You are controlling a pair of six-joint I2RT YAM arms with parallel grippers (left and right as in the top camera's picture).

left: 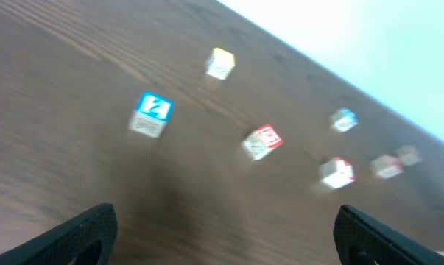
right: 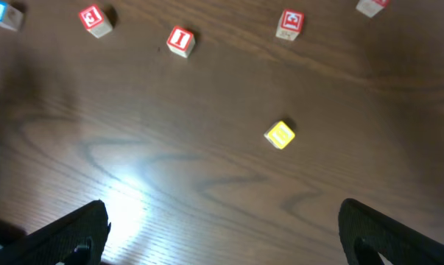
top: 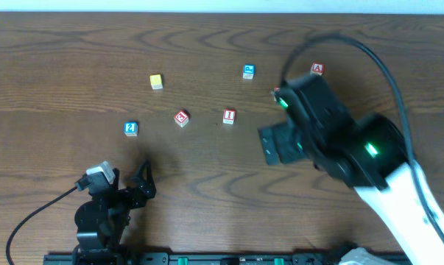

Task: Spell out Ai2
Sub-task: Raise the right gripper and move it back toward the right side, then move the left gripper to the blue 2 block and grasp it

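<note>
- Right gripper [right: 223, 239] is wide open with nothing in it; left gripper [left: 229, 239] is wide open and empty too.
- I block [top: 229, 115] is my marker for places.
- A block [top: 317, 69] sits well to its right and a bit farther back; my right gripper is the nearer one.
- 2 block [top: 130, 129] sits well to its left, near and ahead of the left gripper.
- I think A and 2 must swap sides of it.

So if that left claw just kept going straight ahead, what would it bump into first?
Most likely the yellow block, which lies closest to the midline of the left gripper; the blue 2 block sits off to one side. Depth is unclear.
</note>
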